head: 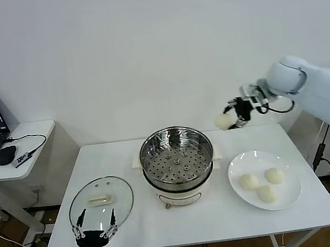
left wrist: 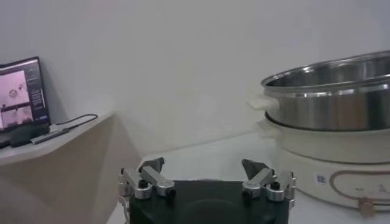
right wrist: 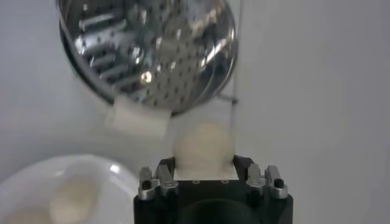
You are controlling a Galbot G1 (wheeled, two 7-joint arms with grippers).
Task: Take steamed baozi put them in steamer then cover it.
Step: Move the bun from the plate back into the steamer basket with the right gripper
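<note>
Down low at the surface's [head: 165, 231] near edge, left hand [head: 94, 230] wide open, arm cut off below. Just behind, the cover [head: 100, 201] lying flat. Mid-surface, the steamer [head: 177, 165], open. Right of it, three baozi [head: 266, 186] on a plate [head: 240, 195]. Farther back, up high, right hand [head: 237, 114] squeezing one baozi [head: 224, 121], partly hidden.

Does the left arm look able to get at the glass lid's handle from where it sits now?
Probably yes. The left gripper hangs open at the table's near edge, right by the lid, whose handle lies uncovered with nothing over it. The right gripper is far off, holding a baozi beyond the steamer.
</note>
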